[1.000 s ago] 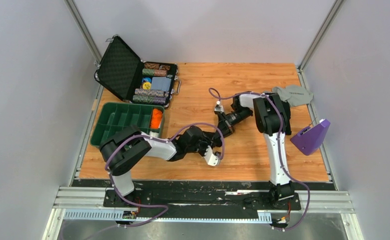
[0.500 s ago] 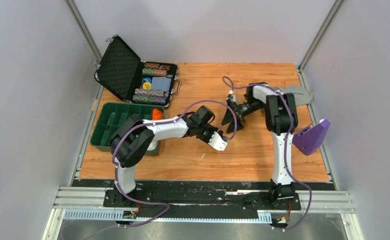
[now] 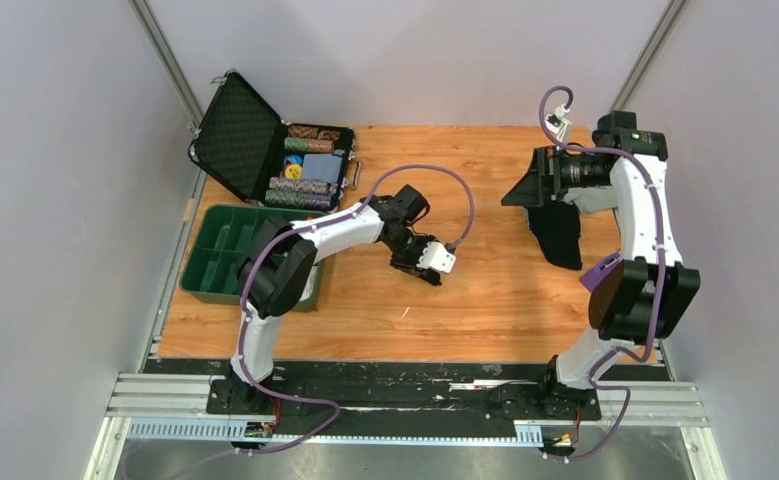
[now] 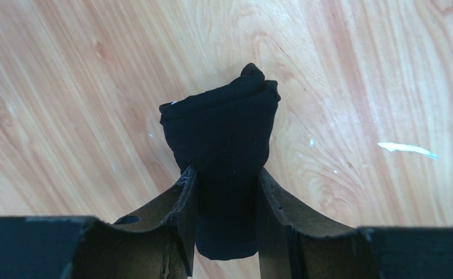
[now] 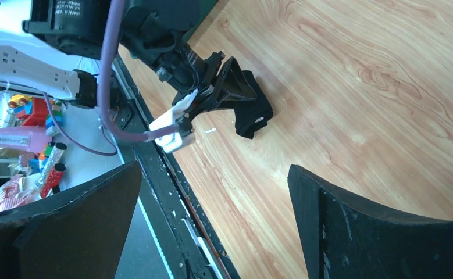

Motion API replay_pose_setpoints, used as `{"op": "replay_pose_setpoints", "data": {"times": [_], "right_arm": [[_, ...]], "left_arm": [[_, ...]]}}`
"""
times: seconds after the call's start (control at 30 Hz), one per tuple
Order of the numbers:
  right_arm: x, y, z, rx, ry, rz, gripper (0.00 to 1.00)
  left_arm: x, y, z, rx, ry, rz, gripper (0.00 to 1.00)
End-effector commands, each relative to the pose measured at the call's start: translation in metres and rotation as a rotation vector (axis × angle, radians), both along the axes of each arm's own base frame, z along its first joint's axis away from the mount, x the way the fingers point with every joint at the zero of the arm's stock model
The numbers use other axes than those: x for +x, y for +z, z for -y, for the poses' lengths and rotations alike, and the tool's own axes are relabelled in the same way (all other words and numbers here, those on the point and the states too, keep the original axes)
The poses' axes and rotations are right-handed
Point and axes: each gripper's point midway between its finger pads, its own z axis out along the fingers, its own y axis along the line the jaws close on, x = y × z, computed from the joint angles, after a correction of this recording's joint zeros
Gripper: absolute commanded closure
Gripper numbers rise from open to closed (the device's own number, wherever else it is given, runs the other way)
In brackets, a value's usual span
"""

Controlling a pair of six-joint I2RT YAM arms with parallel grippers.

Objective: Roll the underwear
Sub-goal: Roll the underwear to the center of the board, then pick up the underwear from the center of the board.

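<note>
The underwear (image 4: 221, 125) is a black cloth roll lying on the wooden table (image 3: 485, 300). My left gripper (image 4: 224, 171) is shut on it, one finger pressing each side, and the far end of the roll sticks out past the fingertips. In the top view the left gripper (image 3: 410, 268) sits low at the table's middle and hides the roll. The right wrist view shows the same roll (image 5: 253, 113) at the left arm's tip. My right gripper (image 3: 543, 212) hangs raised over the right side, open wide and holding nothing; its fingers (image 5: 352, 226) frame bare wood.
An open black case (image 3: 255, 140) of poker chips stands at the back left. A green compartment tray (image 3: 220, 255) sits at the left edge. A purple object (image 3: 605, 272) shows beside the right arm. The table's front edge runs along a metal rail (image 3: 405, 395).
My right gripper opened and drew up and away to the back right. The left gripper stayed with the black roll near the table's middle.
</note>
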Motion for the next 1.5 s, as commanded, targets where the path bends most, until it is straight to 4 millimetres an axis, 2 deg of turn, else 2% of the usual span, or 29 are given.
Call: {"op": "replay_pose_setpoints", "data": {"times": [0.0,0.1,0.27,0.4,0.5,0.57,0.7,0.77,0.87,0.97,1.03,1.13,1.47], "right_arm": [[-0.004,0.0,0.002,-0.025,-0.042,0.017,0.0],[-0.013,-0.005,0.002,-0.037,-0.052,0.006,0.0],[-0.022,0.001,0.008,-0.092,-0.072,0.061,0.0],[-0.023,0.015,0.017,-0.161,-0.116,0.255,0.0],[-0.045,0.019,0.004,-0.147,-0.044,0.474,0.0],[-0.066,0.007,-0.009,-0.139,0.012,0.588,0.0],[-0.103,-0.059,-0.039,-0.24,0.214,0.746,0.03],[-0.11,-0.083,-0.05,-0.274,0.268,0.859,0.06],[-0.113,-0.123,-0.07,-0.317,0.336,1.015,0.07],[-0.113,-0.143,-0.098,-0.328,0.442,1.068,0.1],[-0.107,-0.154,-0.112,-0.329,0.471,1.032,0.13],[-0.089,-0.158,-0.127,-0.321,0.453,1.053,0.13],[-0.056,-0.171,-0.152,-0.317,0.468,1.126,0.1]], "left_arm": [[-0.034,-0.013,-0.032,0.133,0.078,-0.236,1.0],[-0.035,-0.01,-0.031,0.133,0.076,-0.256,1.0],[-0.038,-0.004,-0.033,0.145,0.083,-0.296,1.0],[-0.035,-0.002,-0.035,0.141,0.111,-0.316,1.0],[-0.036,-0.007,-0.035,0.151,0.124,-0.34,1.0],[-0.037,-0.011,-0.035,0.156,0.141,-0.364,1.0],[-0.04,-0.022,-0.034,0.17,0.17,-0.401,1.0],[-0.041,-0.028,-0.035,0.178,0.186,-0.415,1.0],[-0.044,-0.035,-0.037,0.189,0.196,-0.439,1.0],[-0.047,-0.042,-0.039,0.207,0.208,-0.475,1.0],[-0.047,-0.043,-0.04,0.206,0.214,-0.498,1.0],[-0.046,-0.044,-0.042,0.2,0.225,-0.522,1.0],[-0.044,-0.042,-0.04,0.187,0.219,-0.551,1.0]]}}
